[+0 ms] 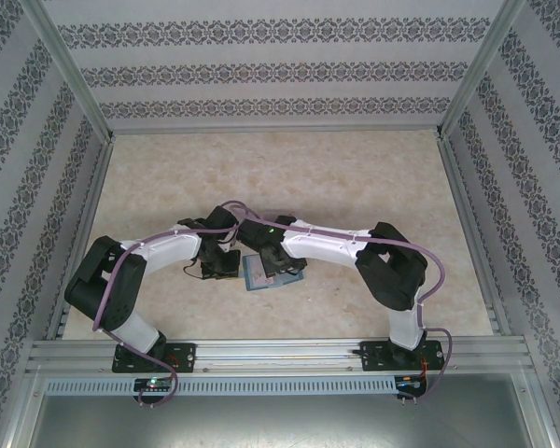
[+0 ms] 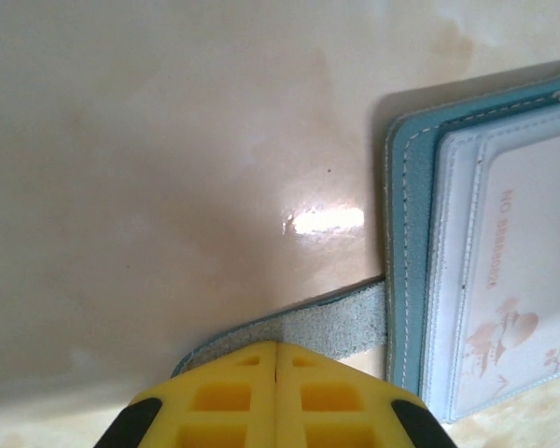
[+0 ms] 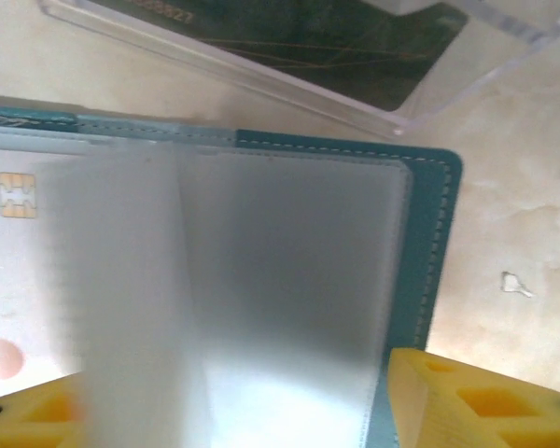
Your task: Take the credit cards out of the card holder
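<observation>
The teal-blue card holder [image 1: 261,277] lies open on the table between the two arms. My left gripper [image 2: 277,343] is shut on the card holder's closing tab [image 2: 350,322], just left of the card holder [image 2: 409,233]. A pale card with a pink print [image 2: 518,280] sits in its near pocket. My right gripper [image 3: 233,415] hovers open over the grey-blue inside of the card holder [image 3: 429,233], one yellow fingertip [image 3: 467,401] at its right edge. A pale card with a gold chip [image 3: 17,194] shows at the left. A dark card [image 3: 355,37] lies in the clear tray.
The clear plastic tray [image 3: 504,61] sits right behind the card holder, almost touching it. The beige table [image 1: 289,177] stretches out behind the arms. Patterned walls and metal rails [image 1: 467,215] close in the sides and back.
</observation>
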Tool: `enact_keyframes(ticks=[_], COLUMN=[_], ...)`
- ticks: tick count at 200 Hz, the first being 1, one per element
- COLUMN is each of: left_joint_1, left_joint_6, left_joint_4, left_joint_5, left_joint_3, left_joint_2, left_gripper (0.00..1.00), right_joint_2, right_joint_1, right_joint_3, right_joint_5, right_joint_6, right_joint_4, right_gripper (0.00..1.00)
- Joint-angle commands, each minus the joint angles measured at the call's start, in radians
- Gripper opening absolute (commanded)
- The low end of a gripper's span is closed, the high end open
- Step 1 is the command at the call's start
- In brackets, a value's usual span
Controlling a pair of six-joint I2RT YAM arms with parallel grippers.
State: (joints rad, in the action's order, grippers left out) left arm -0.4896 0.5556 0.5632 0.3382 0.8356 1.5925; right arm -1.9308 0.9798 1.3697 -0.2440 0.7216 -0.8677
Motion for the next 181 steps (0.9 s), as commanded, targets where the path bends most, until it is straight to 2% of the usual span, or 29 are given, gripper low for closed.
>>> enact_keyframes(ticks=[1,71,109,153,181], left_joint_1=[-0.007,-0.008,-0.009,-0.015,-0.027], left_joint_6=[-0.022,-0.015,0.001,0.038,0.073], left_joint_4=[0.006,0.011,0.009,-0.014,-0.057], left_joint_5=[0.004,0.015,0.051,0.106,0.146], left_joint_3=[0.0,0.003,0.025,0.053,0.058], left_joint_2=[0.027,0.02,-0.011,-0.047,-0.049], left_gripper=[0.08,0.08,0.08,0.08,0.08], right_joint_2=[-0.011,-0.011,0.053,0.135,0.168], right_joint_1=[0.008,-0.003,-0.003,-0.018,-0.034], right_joint_3=[-0.021,-0.087,-0.107,-0.139,-0.161], right_joint_5=[-0.063,-0.017,-0.001,0.1,0.175], right_joint_6=[-0.027,-0.019,-0.01,0.011,0.024], right_joint_4=[-0.045,0.016,0.04,0.124,0.197], right_gripper=[0.62,0.63,0.62,0.61,0.56])
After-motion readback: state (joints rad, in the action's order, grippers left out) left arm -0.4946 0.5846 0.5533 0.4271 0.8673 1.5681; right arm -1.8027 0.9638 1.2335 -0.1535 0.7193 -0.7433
